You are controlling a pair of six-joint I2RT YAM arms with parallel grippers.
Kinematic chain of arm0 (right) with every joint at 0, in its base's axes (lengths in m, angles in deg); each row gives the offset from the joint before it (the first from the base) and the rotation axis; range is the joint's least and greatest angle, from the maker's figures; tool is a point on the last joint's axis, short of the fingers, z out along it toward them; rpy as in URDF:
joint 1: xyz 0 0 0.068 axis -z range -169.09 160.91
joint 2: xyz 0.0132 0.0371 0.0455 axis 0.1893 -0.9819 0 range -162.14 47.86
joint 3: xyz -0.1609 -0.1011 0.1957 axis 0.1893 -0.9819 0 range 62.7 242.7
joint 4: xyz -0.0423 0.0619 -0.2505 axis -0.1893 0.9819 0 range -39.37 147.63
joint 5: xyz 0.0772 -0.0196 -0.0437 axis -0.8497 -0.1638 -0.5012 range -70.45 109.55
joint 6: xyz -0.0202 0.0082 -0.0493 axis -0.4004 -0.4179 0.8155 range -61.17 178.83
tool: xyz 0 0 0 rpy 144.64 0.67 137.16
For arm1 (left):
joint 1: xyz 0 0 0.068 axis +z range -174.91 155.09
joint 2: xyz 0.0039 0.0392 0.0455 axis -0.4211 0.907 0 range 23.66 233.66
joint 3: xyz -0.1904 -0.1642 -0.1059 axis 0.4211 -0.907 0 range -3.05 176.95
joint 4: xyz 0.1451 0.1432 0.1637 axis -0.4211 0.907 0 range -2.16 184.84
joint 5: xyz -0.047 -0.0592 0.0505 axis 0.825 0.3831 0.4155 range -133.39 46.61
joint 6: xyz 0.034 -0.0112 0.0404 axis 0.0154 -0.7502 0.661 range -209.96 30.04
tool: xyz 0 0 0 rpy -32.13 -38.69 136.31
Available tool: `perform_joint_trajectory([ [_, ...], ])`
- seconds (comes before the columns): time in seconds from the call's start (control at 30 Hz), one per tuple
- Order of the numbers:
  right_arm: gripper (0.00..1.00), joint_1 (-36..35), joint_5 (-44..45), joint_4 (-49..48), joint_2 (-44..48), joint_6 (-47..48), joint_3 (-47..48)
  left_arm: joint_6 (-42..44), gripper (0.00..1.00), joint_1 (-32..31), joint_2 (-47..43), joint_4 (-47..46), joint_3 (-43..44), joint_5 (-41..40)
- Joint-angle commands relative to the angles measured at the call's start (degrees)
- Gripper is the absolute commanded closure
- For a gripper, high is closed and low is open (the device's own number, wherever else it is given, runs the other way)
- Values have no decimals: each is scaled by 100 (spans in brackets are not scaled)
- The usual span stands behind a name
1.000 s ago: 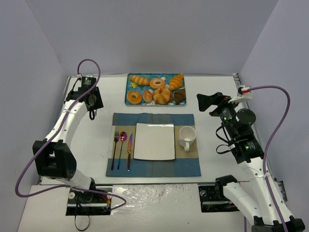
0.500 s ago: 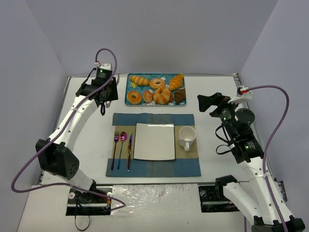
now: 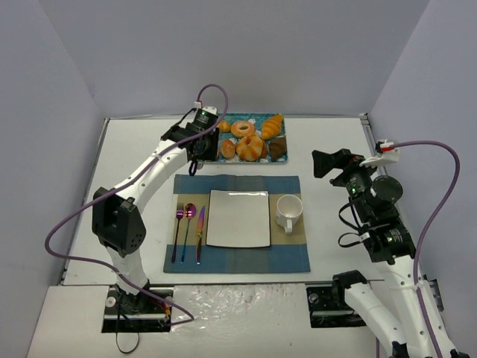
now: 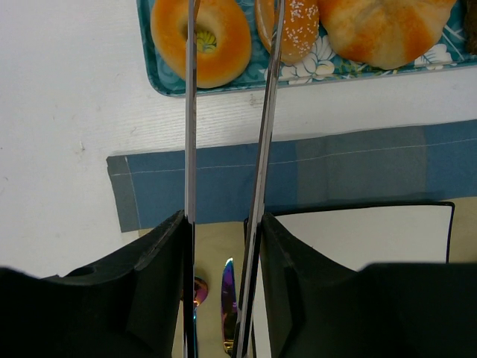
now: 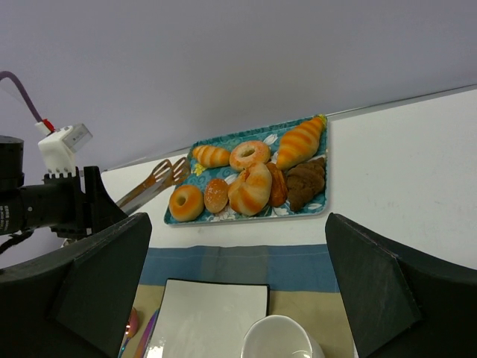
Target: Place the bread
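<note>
Left gripper (image 4: 223, 246) clamps the tongs (image 4: 262, 149) — blades apart, empty. The bread (image 4: 302, 22) lies on the tray (image 4: 160, 80) between donut (image 4: 231, 41) and bun (image 4: 387, 26) — under one blade, off-centre bunward, long axis roughly along the blades. Left arm nearer.

The top external camera looks down from above and behind the arm bases, taking in the tray (image 3: 257, 116), placemat (image 3: 238, 183) and plate (image 3: 238, 218) whole. The left wrist camera points steeply down along the tongs (image 4: 190, 112), close over the tray's near-left corner. The right wrist camera looks across low from the right, farther off. All three share the tray and plate.
</note>
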Motion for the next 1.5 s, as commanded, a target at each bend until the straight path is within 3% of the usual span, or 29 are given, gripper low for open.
perform_joint_trajectory([
  [0.0,0,-43,154,-175,134,82,289,-31,63,-179,-6,-225,501,-89],
  [1.47,0,-47,251,78,371,156,229,-129,62,-448,737,-472,366,-316],
])
